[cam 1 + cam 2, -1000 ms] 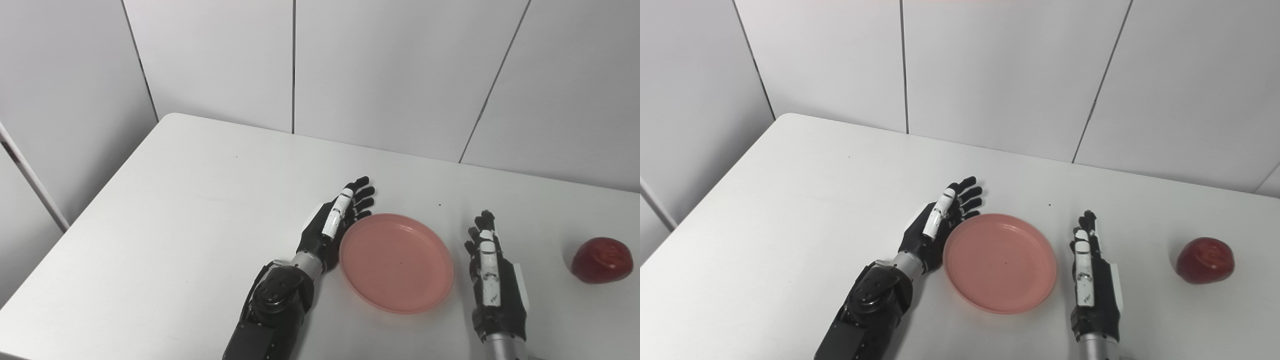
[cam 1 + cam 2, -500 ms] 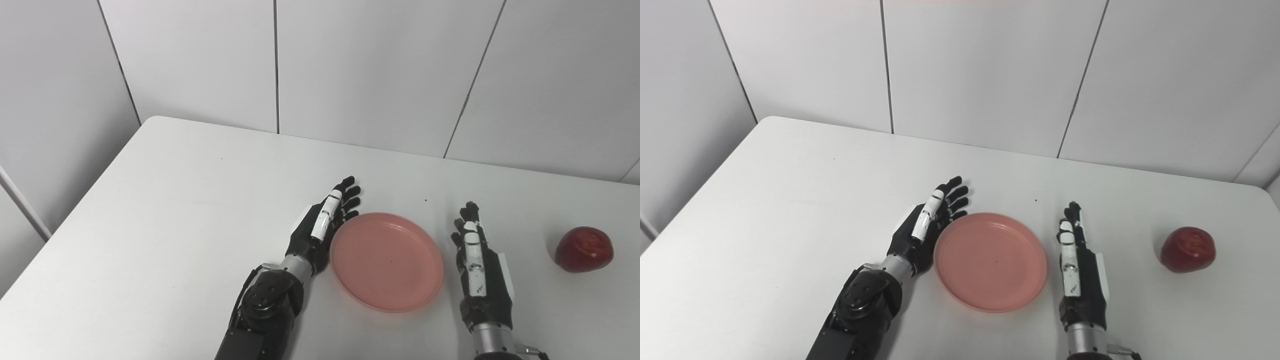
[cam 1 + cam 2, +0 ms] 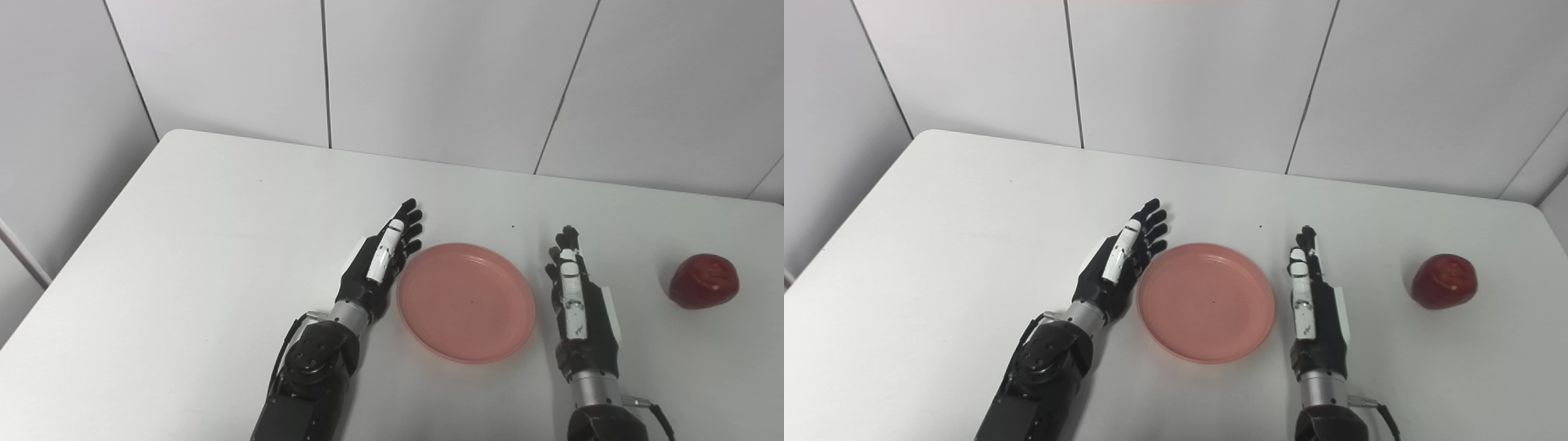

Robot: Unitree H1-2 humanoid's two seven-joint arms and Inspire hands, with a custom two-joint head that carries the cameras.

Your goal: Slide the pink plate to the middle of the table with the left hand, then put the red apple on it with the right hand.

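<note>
A round pink plate lies flat on the white table, a little right of its middle. My left hand rests open on edge along the plate's left rim, fingers stretched toward the wall and touching or nearly touching the rim. To the plate's right, a small gap away, my right hand stands open on edge, holding nothing. The red apple sits on the table far to the right, well apart from the right hand.
The table ends at a grey panelled wall behind. Its left edge runs diagonally down to the bottom left, with a pale bar beyond it. A small dark speck lies behind the plate.
The whole picture has shifted left and a little up, so the camera moved. Hands, plate and apple keep the same places relative to one another.
</note>
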